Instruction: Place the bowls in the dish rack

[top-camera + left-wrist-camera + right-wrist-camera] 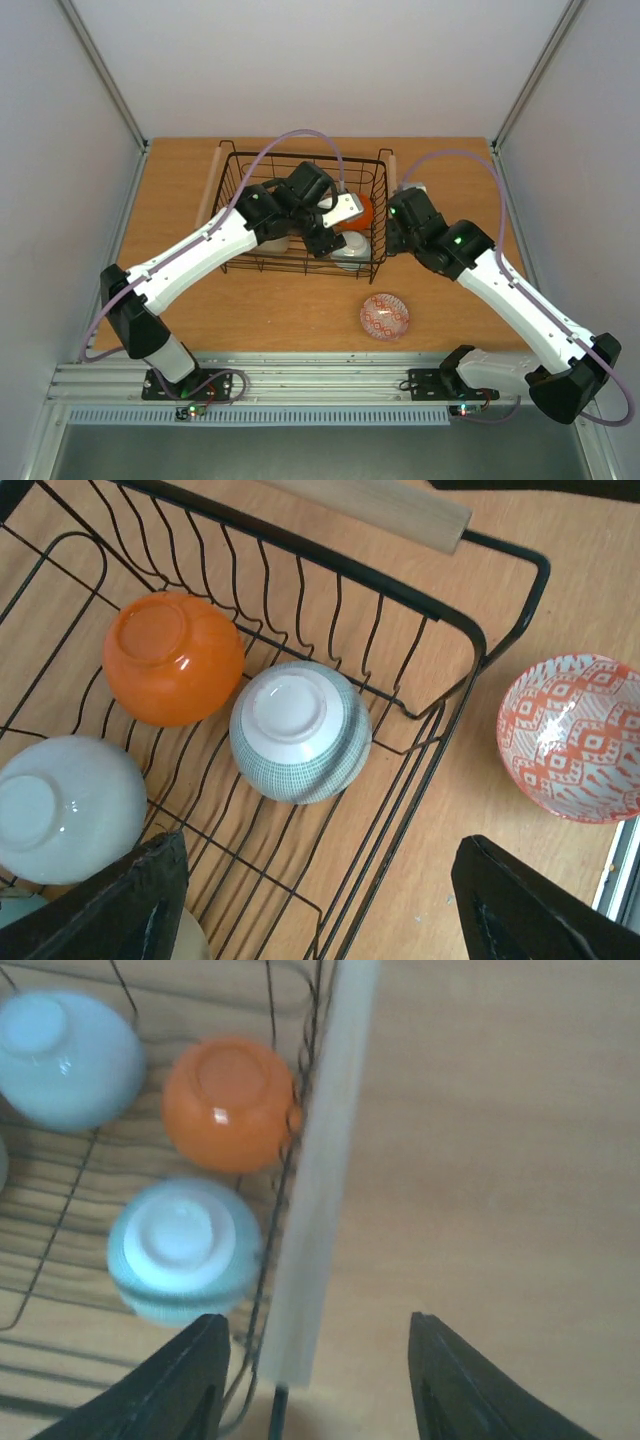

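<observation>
Though outside one rack (330,562), one bowl (572,737)

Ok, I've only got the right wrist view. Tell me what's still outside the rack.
Observer: One red-patterned bowl sits upright on the table, off the rack's near right corner.
Operator: Confirm it's clear of the rack.
Observer: Yes, bare table shows between them.
Operator: Report the left end effector.
Observer: The left end effector is above the rack, open and empty.
</observation>
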You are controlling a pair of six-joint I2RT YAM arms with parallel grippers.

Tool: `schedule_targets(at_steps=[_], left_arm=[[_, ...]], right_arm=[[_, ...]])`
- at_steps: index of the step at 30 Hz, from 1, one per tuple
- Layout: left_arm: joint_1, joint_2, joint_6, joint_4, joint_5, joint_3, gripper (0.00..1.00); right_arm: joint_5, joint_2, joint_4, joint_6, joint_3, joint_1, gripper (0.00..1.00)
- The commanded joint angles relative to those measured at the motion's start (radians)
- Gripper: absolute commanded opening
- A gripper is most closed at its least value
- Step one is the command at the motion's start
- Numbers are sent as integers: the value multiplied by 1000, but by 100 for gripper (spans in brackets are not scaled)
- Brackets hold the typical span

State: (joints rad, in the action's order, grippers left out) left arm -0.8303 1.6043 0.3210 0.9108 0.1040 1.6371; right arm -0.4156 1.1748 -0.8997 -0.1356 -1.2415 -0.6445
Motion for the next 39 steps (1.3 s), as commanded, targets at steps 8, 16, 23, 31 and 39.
schedule_targets(at_steps=[8, 16, 23, 31, 39], left_arm=[[3, -34, 48, -1, -129, 30, 74], [3, -27, 53, -3, -137, 30, 74], [3, -26, 55, -2, -144, 30, 75], [3, -24, 56, -1, -141, 33, 75], [3, -18, 55, 0, -139, 35, 75]], right_arm=[[138, -128, -280, 424, 312, -7, 38], [241, -181, -221, 510, 447, -52, 39], [279, -162, -147, 587, 533, -125, 38], [269, -152, -115, 648, 583, -176, 37], [256, -133, -107, 699, 606, -226, 33]])
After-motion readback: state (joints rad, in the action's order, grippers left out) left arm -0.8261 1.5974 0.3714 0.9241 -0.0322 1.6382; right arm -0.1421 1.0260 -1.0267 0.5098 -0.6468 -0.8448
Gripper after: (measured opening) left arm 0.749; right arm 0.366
